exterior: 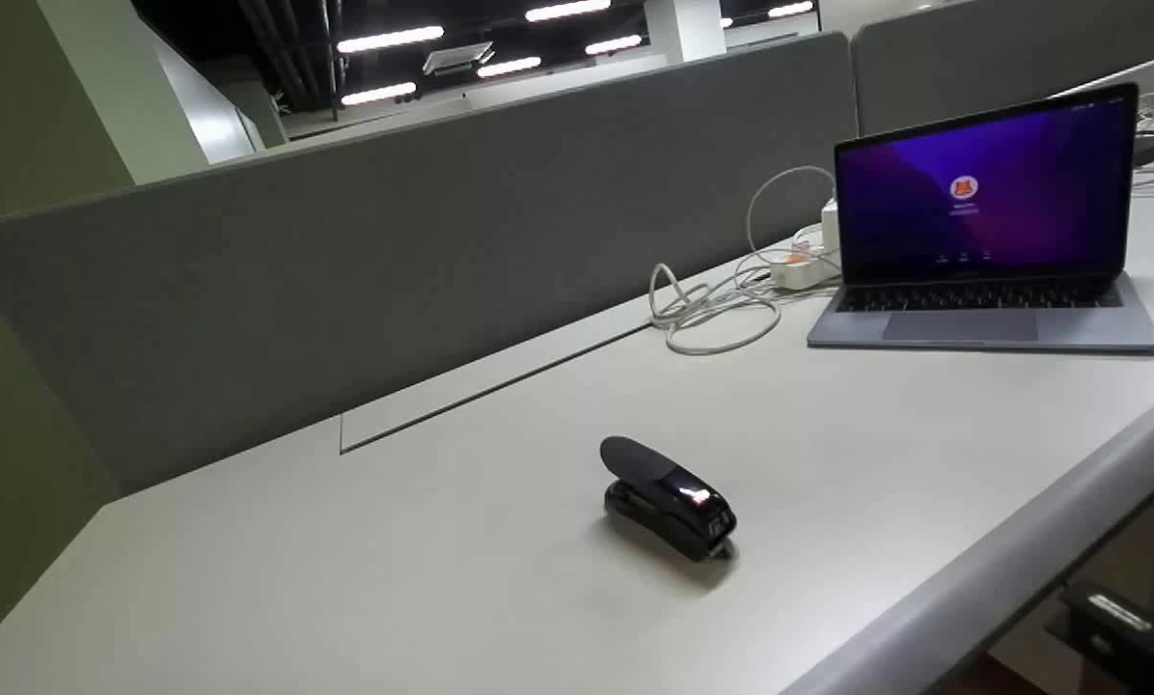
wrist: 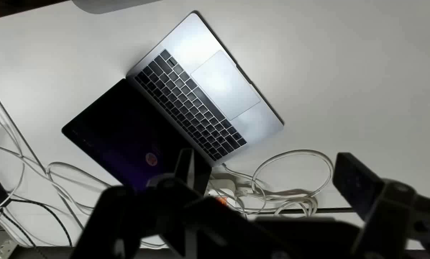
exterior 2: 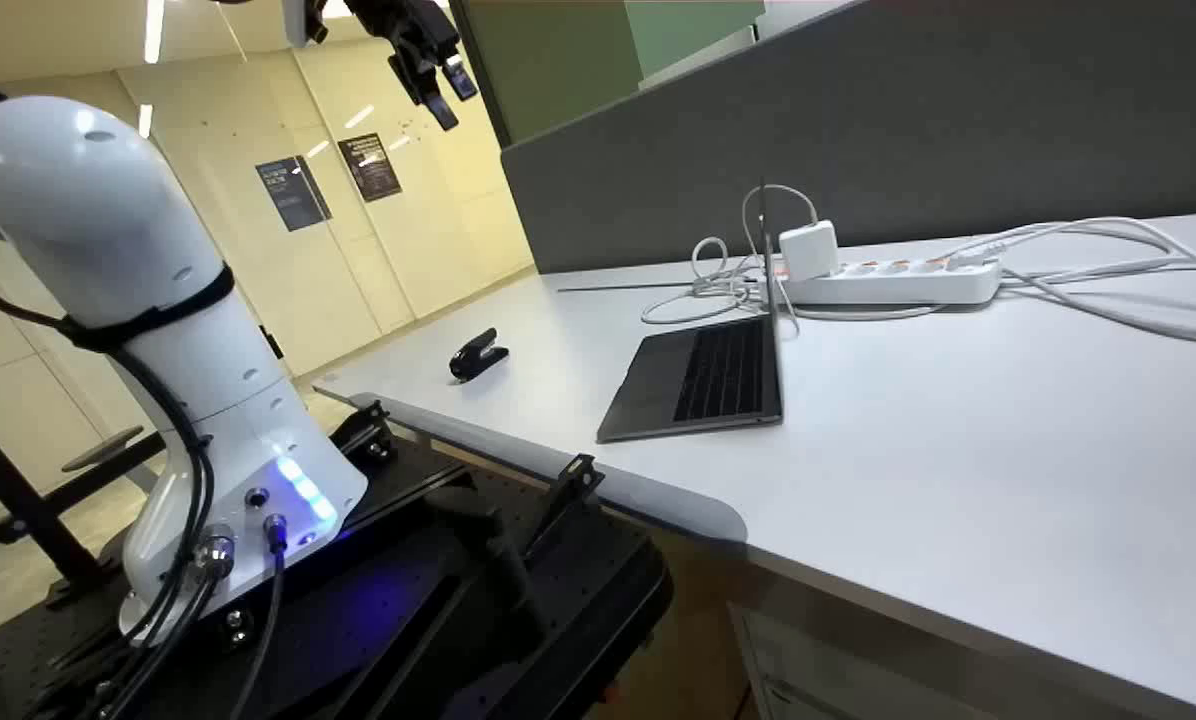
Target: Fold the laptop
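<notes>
Currently, from where I stand, the pincer (exterior 2: 453, 100) hangs high and empty, fingers (wrist: 357, 181) wide apart, presumably for clearance from the raised lid (exterior: 1002, 227) of the laptop (wrist: 190, 108), unfolded on the counter (exterior 2: 968, 430) well below.

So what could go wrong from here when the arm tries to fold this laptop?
The open gripper could snag the white cables or knock the white adapter, both close by the screen. Pushing the raised screen might also slide the whole laptop, since its base appears simply set on the desk.
</notes>
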